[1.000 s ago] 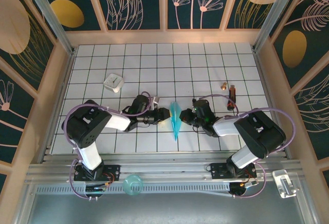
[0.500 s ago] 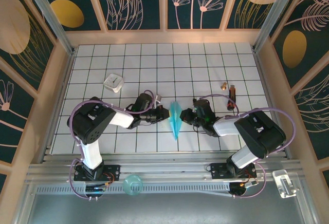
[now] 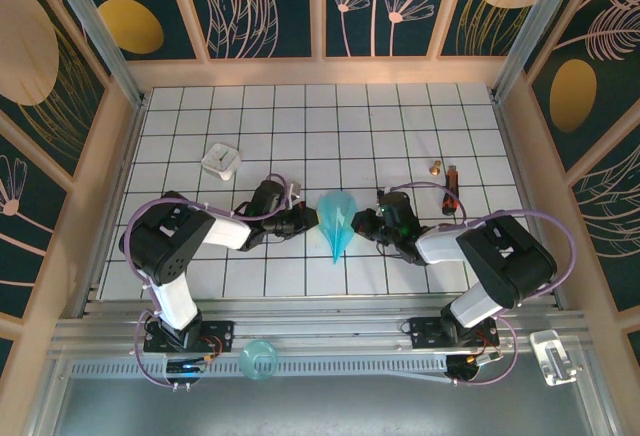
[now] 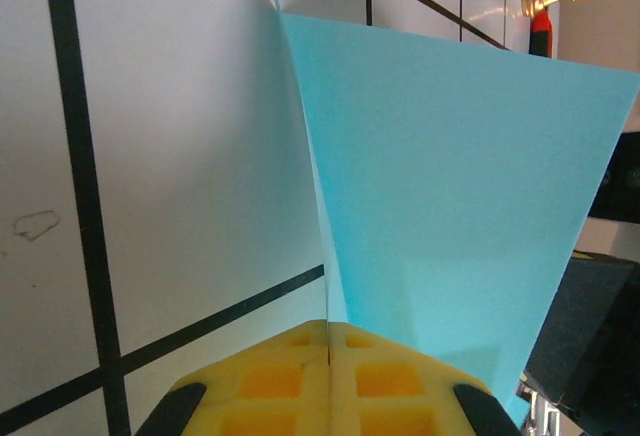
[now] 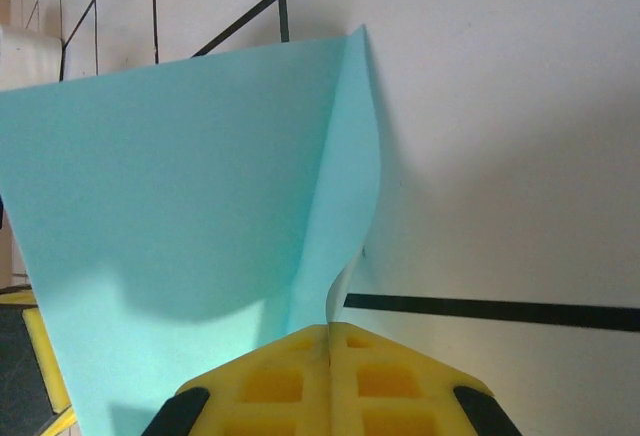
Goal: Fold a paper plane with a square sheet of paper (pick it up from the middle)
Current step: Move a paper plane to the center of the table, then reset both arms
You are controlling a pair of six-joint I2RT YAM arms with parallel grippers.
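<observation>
Since a second ago the paper plane [image 3: 337,220] has spread from a slim sliver into a wider fan at its far end. The left hand [image 3: 313,218] has gone from part open to pinched on the plane's left wing. The right hand [image 3: 358,222] is likewise clamped on the right wing, yellow pads together on the sheet. The plane sits between the two hands over the middle of the tabletop [image 3: 400,116]. Thin, light and floppy, it would probably buckle or tear under a hard pull. A hold on each wing near the centre crease looks safest. Its long axis runs near to far, with the nose toward the arm bases and the broad tail toward the far wall.
</observation>
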